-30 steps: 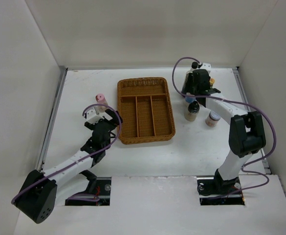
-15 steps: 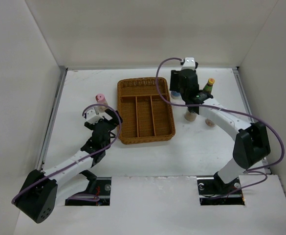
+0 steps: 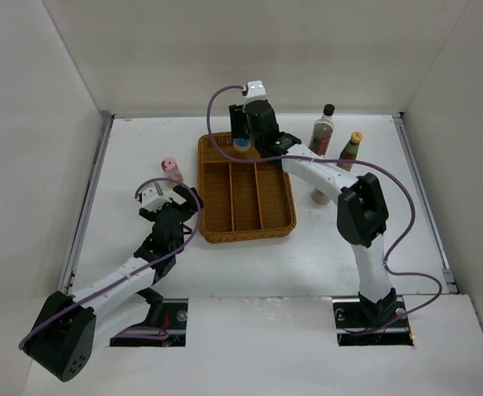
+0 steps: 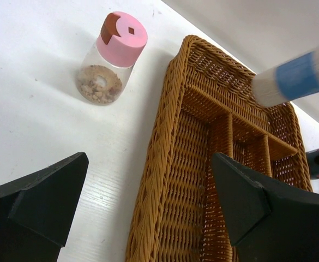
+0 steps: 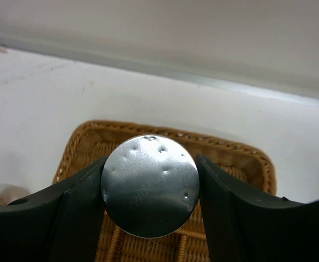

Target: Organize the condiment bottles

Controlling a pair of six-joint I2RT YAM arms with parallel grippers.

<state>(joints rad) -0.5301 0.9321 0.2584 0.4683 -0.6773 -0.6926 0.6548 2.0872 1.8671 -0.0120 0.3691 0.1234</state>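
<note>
My right gripper (image 5: pixel 150 181) is shut on the grey-lidded, blue-labelled jar (image 5: pixel 150 185) by its lid, holding it above the far end of the wicker tray (image 3: pixel 249 235). The top view puts that jar (image 3: pixel 242 145) over the tray's far cross compartment. The pink-lidded jar (image 4: pixel 113 57) stands on the table left of the tray. My left gripper (image 4: pixel 148 202) is open and empty, straddling the tray's left rim (image 4: pixel 159 164) just nearer than that jar. A tall dark bottle (image 3: pixel 322 130) and a yellow-capped bottle (image 3: pixel 351 150) stand at the back right.
The tan base of another bottle (image 3: pixel 318 196) shows under my right forearm, right of the tray. The tray has three long compartments and one cross compartment, all bare. White walls close the table at the back and sides.
My right arm has swung left from the bottles at the back right, carrying the grey-lidded jar to above the tray's far end. The left arm has stayed put.
</note>
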